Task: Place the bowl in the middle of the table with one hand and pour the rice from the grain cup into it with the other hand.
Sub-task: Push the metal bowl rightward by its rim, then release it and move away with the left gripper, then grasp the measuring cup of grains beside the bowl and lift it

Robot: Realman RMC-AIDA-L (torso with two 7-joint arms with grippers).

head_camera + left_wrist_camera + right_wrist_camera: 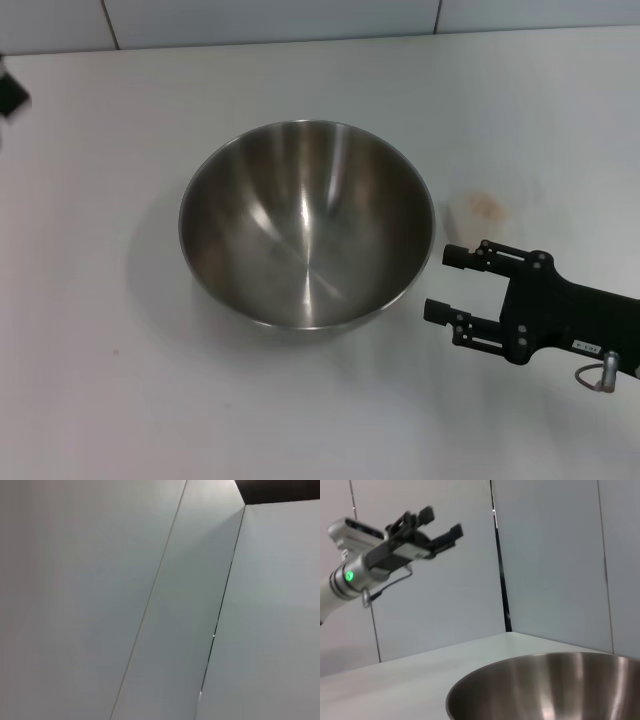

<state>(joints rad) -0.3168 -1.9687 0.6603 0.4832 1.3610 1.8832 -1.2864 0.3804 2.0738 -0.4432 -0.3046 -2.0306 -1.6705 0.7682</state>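
Head view showed the large shiny stainless-steel mixing bowl standing upright and empty mid-way on the plain white table. At its four o'clock, just beside the rim, the black right gripper hovered with fingers spread, gripping nothing. Right wrist view caught the left gripper raised high, fingers parted, empty.

Right claw open — left claw raised, open.

Your right end effector, matte black, two blunt fingers with small screws, white label and grey wire loop at its wrist, your left end effector, black on white arm, green light ring
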